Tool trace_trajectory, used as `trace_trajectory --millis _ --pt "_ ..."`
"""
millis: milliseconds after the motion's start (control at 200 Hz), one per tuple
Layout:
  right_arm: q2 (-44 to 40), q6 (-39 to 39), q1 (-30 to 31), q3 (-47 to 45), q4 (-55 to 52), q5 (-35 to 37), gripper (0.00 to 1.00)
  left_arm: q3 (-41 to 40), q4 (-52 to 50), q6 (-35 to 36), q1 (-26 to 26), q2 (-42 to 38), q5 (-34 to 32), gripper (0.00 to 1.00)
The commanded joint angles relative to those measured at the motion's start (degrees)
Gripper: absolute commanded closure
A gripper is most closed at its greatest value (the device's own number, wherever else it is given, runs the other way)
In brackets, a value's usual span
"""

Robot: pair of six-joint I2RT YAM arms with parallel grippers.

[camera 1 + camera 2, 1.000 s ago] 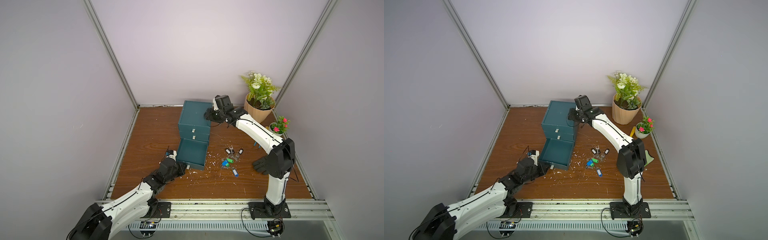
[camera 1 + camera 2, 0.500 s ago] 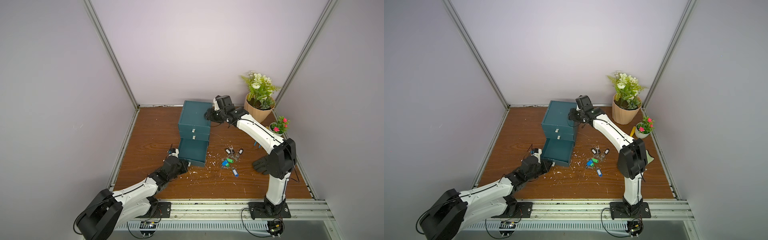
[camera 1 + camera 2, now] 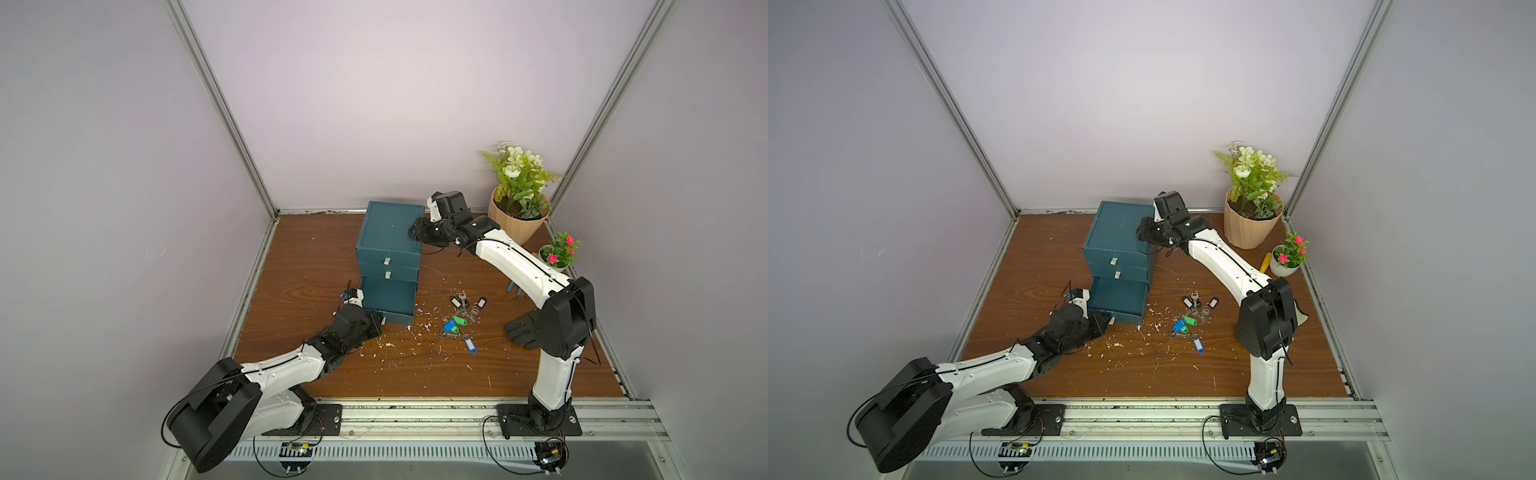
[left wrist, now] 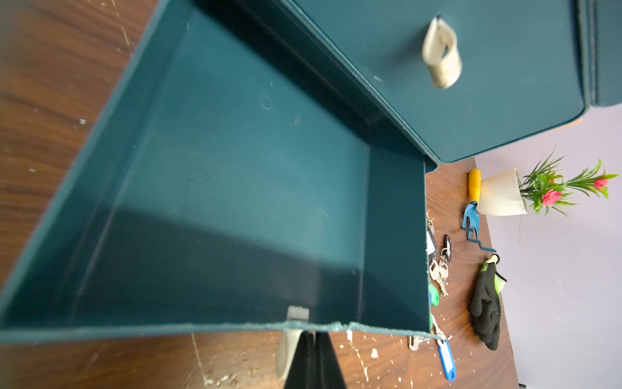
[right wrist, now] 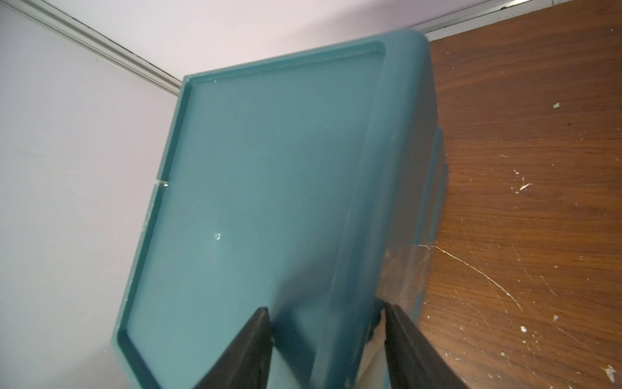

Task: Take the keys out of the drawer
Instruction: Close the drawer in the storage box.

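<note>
**Keys lying beside the open drawer**

The keys (image 3: pixel 461 322) are lying in a loose cluster on the table (image 3: pixel 299 291), just right of the pulled-out bottom drawer (image 3: pixel 395 318). The left gripper (image 4: pixel 314 357), fingers pressed together, is sitting at the drawer's front beside its pull tab (image 4: pixel 289 350). The right gripper (image 5: pixel 326 313) is straddling the cabinet's (image 3: pixel 388 232) top edge, jaws spread.

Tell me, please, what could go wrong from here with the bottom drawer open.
1. The left gripper is shut beside the pull tab of the bottom drawer, apparently not on it; it could slip off the front.
2. The right gripper, open, only straddles the top edge of the cabinet, so the cabinet may slide.
3. The keys lie near that drawer; a sweeping arm could scatter them.
</note>
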Motion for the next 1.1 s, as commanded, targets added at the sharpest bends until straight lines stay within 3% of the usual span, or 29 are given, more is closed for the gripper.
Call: trace_trajectory --millis 0,650,1096 --pt "-1.37 -0.38 -0.30 -1.77 -3.02 -1.38 0.44 2.03 3.05 1.19 -0.65 1.43 -2.02 1.00" --pt "-2.53 -0.15 -0.76 -2.22 -3.35 -2.04 0.44 7.41 10.37 2.15 -0.62 11.84 -3.06 1.00" --pt "-1.73 -0.24 -1.06 -1.88 -3.64 -1.38 0.44 10.62 5.96 2.73 0.29 14.24 -6.61 0.99"
